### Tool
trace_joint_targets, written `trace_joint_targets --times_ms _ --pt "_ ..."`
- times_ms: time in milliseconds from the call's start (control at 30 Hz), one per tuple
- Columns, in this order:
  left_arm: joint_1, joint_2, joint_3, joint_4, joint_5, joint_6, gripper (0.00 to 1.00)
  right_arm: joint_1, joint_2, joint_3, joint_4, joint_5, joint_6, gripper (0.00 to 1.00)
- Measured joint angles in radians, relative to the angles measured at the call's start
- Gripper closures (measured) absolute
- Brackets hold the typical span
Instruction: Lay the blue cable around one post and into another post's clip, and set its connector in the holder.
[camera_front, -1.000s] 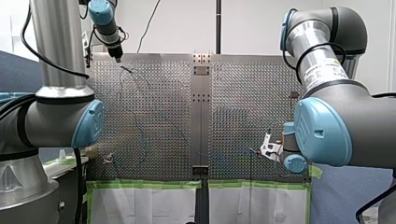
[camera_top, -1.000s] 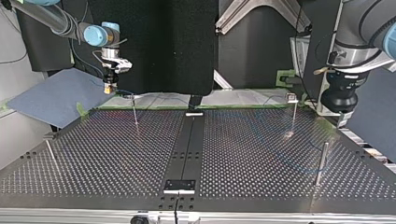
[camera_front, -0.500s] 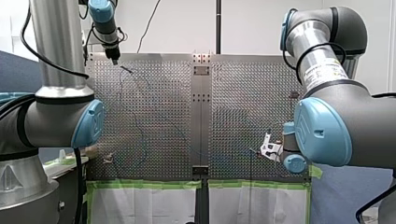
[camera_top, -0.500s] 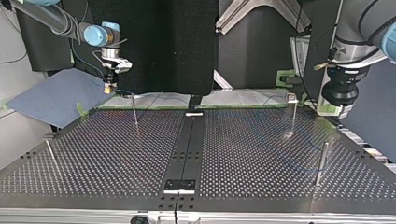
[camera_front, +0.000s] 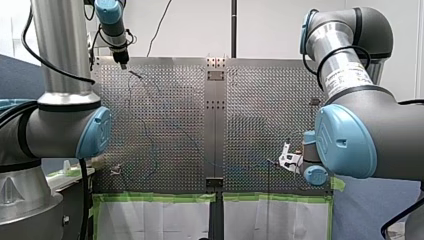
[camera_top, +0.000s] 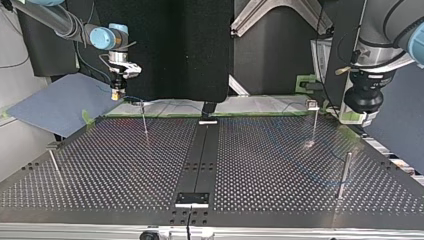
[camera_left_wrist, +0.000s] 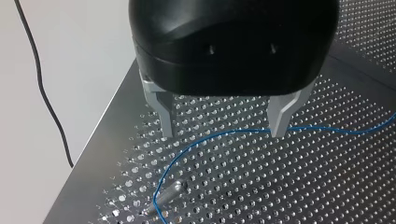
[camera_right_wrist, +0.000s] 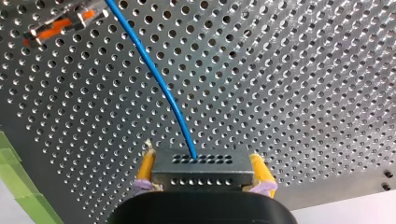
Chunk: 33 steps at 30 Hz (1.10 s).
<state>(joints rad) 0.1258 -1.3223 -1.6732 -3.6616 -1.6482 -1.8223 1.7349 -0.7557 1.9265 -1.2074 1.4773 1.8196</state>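
At the front view's upper left, my left tool hovers, wide open and empty, above the blue cable beside a post; my right tool clamps the connector, so seating it likely remains.

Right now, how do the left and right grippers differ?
My left gripper is open and empty; my right gripper is shut on the connector. The left's fingers are bare metal; the right's pads are yellow. Shared: the blue cable runs by both, over the perforated table.
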Motion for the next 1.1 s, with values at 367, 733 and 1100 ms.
trace_joint_targets --times_ms 367,733,1100 --pt "-0.015 0.008 -0.026 0.046 0.047 -0.005 0.04 0.000 0.000 0.000 0.000 0.000 0.002 0.98" --pt "-0.090 -0.029 -0.133 0.155 0.155 -0.085 0.04 0.001 0.000 0.000 0.001 0.000 0.002 0.98" --pt "-0.190 -0.127 -0.224 0.256 0.176 -0.099 0.04 0.001 0.000 0.000 0.003 0.000 0.002 0.98"
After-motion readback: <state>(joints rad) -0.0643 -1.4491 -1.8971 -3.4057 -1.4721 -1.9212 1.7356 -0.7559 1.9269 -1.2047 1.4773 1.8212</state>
